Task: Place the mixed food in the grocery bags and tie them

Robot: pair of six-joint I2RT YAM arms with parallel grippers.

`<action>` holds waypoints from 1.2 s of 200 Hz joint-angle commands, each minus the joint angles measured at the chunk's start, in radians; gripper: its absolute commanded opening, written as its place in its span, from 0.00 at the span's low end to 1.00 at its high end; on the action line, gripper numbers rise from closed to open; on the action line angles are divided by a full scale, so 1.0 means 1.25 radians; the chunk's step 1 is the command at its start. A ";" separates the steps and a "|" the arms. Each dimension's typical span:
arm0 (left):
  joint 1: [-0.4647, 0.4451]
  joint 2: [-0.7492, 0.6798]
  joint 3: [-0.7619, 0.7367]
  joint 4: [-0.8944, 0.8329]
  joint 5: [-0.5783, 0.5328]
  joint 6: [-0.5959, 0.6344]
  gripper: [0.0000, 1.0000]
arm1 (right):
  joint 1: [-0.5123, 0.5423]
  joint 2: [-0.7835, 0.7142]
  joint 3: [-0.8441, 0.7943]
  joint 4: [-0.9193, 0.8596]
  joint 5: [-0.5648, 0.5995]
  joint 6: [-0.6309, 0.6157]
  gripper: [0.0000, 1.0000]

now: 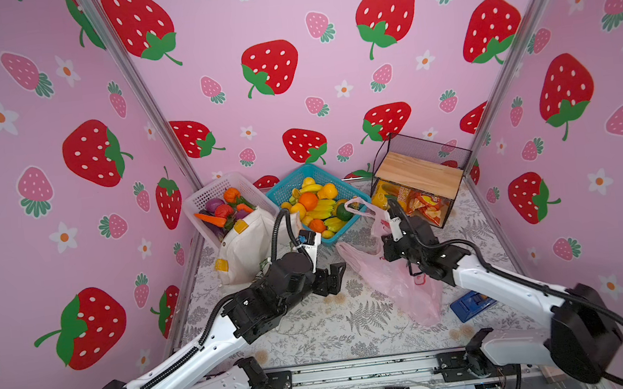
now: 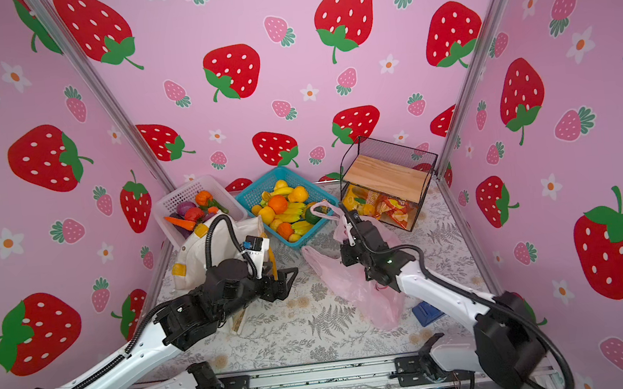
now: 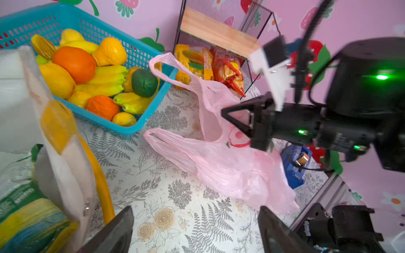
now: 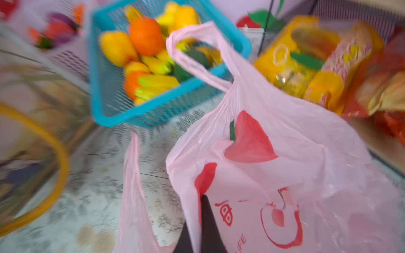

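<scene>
The pink plastic grocery bag [image 1: 390,285] [image 3: 219,162] lies slumped on the table right of the middle, one handle loop [image 4: 197,54] raised toward the fruit. My right gripper [image 1: 386,250] [image 4: 202,203] is shut on its thin upper edge. The white canvas tote [image 1: 244,246] [image 2: 190,259] stands at the left with a green and yellow packet [image 3: 22,208] inside. My left gripper [image 1: 332,278] [image 3: 195,221] hovers open and empty over bare table between both bags. Oranges [image 1: 308,201] and a dark green fruit [image 3: 144,82] sit in the blue basket [image 1: 292,177].
A white basket [image 1: 214,190] of vegetables stands behind the tote. At the back right a black wire rack [image 1: 418,172] with a wooden shelf holds yellow and red snack packets [image 1: 417,202]. A small blue object [image 1: 471,305] lies right of the pink bag.
</scene>
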 commanded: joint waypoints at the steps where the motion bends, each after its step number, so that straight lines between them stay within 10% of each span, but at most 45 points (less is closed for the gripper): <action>1: 0.069 -0.016 0.028 0.014 0.065 0.040 0.92 | -0.080 -0.099 -0.019 0.046 -0.347 -0.083 0.00; 60: 0.156 0.040 0.151 -0.069 0.111 0.122 0.93 | -0.143 -0.197 -0.067 0.127 -0.598 -0.009 0.00; 153: 0.198 0.031 0.140 -0.122 0.064 0.276 0.95 | -0.187 -0.179 -0.050 0.152 -0.717 0.052 0.00; 240: 0.245 0.071 0.186 -0.085 0.265 0.296 0.76 | -0.193 -0.197 -0.081 0.179 -0.790 0.064 0.00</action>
